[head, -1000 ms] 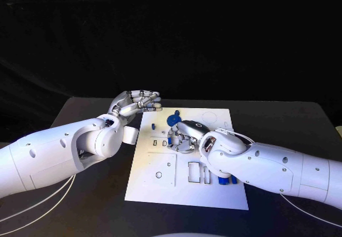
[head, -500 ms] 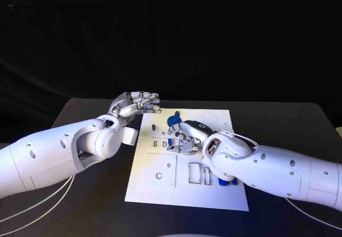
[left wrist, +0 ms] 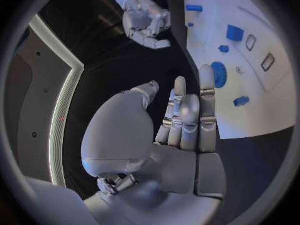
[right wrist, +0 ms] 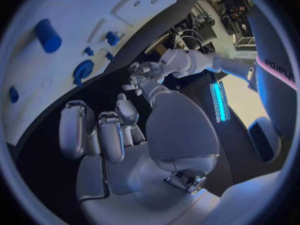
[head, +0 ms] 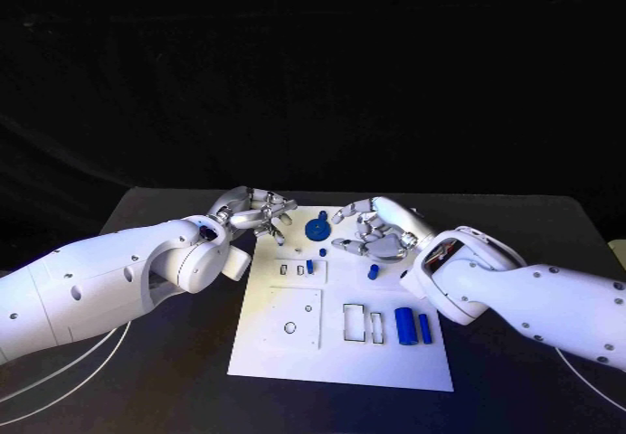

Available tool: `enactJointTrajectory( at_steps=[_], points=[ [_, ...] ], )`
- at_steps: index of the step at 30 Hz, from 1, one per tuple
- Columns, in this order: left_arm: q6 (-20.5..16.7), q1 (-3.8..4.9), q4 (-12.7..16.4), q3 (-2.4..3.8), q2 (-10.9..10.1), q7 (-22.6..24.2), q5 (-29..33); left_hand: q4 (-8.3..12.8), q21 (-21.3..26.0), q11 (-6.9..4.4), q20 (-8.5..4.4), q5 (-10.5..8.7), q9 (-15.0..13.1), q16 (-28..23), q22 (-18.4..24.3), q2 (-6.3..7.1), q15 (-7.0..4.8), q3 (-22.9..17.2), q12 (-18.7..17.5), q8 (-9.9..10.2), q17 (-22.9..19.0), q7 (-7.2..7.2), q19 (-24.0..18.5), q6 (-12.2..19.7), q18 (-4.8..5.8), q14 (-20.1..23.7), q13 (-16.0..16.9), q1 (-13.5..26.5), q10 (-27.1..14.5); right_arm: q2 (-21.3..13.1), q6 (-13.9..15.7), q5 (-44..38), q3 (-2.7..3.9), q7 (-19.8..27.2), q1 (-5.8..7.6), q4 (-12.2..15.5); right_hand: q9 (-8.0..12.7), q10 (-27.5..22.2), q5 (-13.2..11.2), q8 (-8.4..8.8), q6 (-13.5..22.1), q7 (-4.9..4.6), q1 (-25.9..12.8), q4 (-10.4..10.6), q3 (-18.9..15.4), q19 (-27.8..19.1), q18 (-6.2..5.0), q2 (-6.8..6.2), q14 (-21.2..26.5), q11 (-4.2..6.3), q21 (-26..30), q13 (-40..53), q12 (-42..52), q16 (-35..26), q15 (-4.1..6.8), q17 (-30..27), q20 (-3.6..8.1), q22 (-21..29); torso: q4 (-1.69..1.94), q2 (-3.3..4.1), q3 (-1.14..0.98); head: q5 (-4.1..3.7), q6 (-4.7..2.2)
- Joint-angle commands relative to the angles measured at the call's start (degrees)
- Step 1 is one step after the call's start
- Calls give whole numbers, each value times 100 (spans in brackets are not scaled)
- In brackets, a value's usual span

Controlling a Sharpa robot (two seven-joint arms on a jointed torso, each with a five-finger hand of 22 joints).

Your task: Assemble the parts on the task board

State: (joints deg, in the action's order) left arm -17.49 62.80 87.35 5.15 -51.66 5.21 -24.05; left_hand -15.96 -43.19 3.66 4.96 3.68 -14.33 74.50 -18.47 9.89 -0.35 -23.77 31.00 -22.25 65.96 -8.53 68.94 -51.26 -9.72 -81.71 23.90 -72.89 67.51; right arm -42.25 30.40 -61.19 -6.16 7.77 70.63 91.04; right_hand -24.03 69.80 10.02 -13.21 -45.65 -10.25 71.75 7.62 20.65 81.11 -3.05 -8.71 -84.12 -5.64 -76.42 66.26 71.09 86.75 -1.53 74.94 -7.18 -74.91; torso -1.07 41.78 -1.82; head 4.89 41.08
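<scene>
Several small blue parts (head: 412, 325), white task board (head: 342, 357)

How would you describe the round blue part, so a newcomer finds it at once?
Find the white board on the black table. At its far edge, between the two hands, lies a blue disc. The other blue parts are small blocks or cylinders; it alone is round and flat.

Head camera: high, looking down at the desk (head: 156, 203), both hands mid-frame. Left wrist camera: close behind the left hand (left wrist: 187, 120), facing past its fingers. Right wrist camera: likewise behind the right hand (right wrist: 112, 135). All share the task board (head: 294, 348).
</scene>
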Motion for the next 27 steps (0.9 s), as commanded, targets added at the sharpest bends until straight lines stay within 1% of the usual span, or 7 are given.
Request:
enactJointTrajectory(
  at_steps=[1,6,7,11,12,19,27],
  points=[
    [843,16,-25,5,56,-1334,-1476,-52,-589,-83,-56,-29,-296,684,-379,-57,-64,122,1336,-545,839,97,-115,75,-63,-296,965,266,-365,-196,6,1301,12,451,141,-3,7,0,47,-37,-36,-3,16,33,7,-42,-63,44,-370,25,14,4,23,-33,44,633,4,-412,-63,-101,-4,45,34],
    [1428,151,-68,4,128,-2007,-2176,-72,-1152,-186,-137,-32,-654,1199,-832,-126,-158,271,2848,-1125,1696,227,-66,122,-57,-623,2389,544,52,-472,-37,1677,19,441,336,-57,7,-16,110,-61,-48,2,15,43,9,-51,-67,44,-365,30,32,-21,8,-43,49,613,9,-400,-85,-183,-23,99,87],
    [1562,196,-87,3,149,-2143,-2266,-76,-1794,-204,-171,-36,-744,1146,-1815,-154,-183,295,2958,-1247,1595,247,340,186,92,-596,2483,568,24,-514,-45,1731,19,438,361,-77,8,-15,126,-66,-49,3,17,45,11,-48,-66,44,-363,31,28,-21,9,-46,50,605,10,-404,-83,-201,-28,102,102],
    [1949,317,-172,-1,239,-2542,-2470,-80,-2078,-196,-204,-36,-853,1027,-2234,-227,-193,266,2632,-1372,1421,229,612,372,152,-531,2042,526,-381,-594,-72,1847,20,416,414,-178,9,-26,147,-72,-50,5,20,46,13,-66,-73,43,-357,32,58,-37,-2,-57,52,581,12,-382,-85,-257,-58,134,148],
    [2029,339,-200,-2,270,-2616,-2510,-73,-2142,-180,-211,-36,-879,984,-2324,-256,-190,227,2261,-1391,1374,211,720,473,169,-503,1584,472,-734,-605,-78,1863,21,411,421,-197,10,-33,153,-74,-50,5,20,47,13,-86,-81,42,-347,33,87,-44,-8,-73,53,543,12,-359,-79,-270,-64,136,156],
    [2550,475,-355,-67,497,-3172,-2784,-87,-2492,-197,-237,-39,-976,1258,-2909,-354,-207,155,2479,-1538,1867,229,1036,518,266,-669,1796,504,-544,-647,-137,1914,20,344,443,-297,11,-50,169,-80,-49,6,20,50,13,-113,-92,40,-336,34,129,-65,-24,-92,54,502,14,-327,-76,-323,-80,137,218],
    [2782,609,-529,-178,758,-3486,-2993,-82,-2649,-62,-112,-36,-1204,1429,-3171,-305,-68,155,2435,-1899,2179,102,1021,966,307,-743,1531,638,-1152,-685,-181,1926,19,269,449,-369,16,-85,208,-92,-41,7,13,62,10,-165,-112,31,-313,35,213,-106,-58,-132,57,421,17,-265,-101,-341,-86,133,253]
  ],
)
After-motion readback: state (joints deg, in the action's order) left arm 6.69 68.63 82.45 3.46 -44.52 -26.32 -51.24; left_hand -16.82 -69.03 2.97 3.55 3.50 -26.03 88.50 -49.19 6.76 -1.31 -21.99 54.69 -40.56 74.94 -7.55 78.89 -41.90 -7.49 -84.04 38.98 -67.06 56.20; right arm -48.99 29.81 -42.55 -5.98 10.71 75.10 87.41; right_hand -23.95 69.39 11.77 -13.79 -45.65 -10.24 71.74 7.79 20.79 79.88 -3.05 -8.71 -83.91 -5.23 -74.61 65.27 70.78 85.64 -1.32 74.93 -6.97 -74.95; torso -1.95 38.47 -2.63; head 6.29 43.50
